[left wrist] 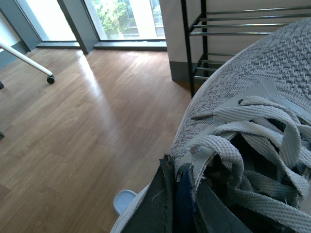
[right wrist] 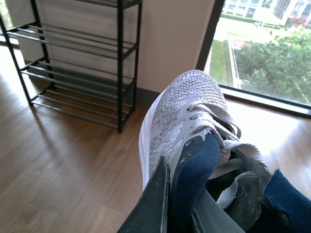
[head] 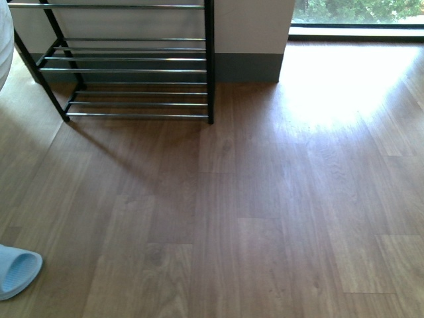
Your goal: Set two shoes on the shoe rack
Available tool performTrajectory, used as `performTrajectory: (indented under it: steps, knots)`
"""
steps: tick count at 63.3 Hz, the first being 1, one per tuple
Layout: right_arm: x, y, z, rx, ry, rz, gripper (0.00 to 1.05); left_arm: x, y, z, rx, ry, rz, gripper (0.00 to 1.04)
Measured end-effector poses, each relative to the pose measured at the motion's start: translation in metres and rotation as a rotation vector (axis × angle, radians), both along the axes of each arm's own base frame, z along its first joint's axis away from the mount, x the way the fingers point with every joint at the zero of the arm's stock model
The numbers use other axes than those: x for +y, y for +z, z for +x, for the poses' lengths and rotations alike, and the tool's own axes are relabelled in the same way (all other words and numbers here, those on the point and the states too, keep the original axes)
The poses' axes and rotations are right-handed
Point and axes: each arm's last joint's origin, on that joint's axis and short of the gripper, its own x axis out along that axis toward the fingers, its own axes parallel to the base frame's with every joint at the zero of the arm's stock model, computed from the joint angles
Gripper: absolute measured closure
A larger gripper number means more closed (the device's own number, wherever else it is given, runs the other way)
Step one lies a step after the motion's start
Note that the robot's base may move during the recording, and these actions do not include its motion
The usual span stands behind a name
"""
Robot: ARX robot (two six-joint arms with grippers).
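Left wrist view: the left fingers (left wrist: 154, 204) are pinching one shoe (left wrist: 252, 73) by the navy-lined side of its opening; the right fingers (right wrist: 154, 204) are pinching the other shoe (right wrist: 184, 97) likewise (rack (head: 209, 66) standing against the wall (head: 252, 26)).

A home-like room: wood-plank floor (head: 265, 218), shoe rack (head: 209, 66) against the wall (head: 252, 26) upper left, blue slipper (head: 16, 270) lower left, window (head: 358, 10) upper right.

Harsh window (head: 358, 10) glare on floor (head: 331, 89) — soft shadows.
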Motion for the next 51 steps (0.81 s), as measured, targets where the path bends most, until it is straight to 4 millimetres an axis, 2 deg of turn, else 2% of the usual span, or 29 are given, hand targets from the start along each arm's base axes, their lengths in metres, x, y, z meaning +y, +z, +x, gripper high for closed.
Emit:
performTrajectory:
  steps: [51]
  knots:
    - [0.0001,0.0001,-0.0002,-0.001,0.006,0.001,1.03,-0.0001,0.0001,0.0,-0.001,0.0,0.0,1.03]
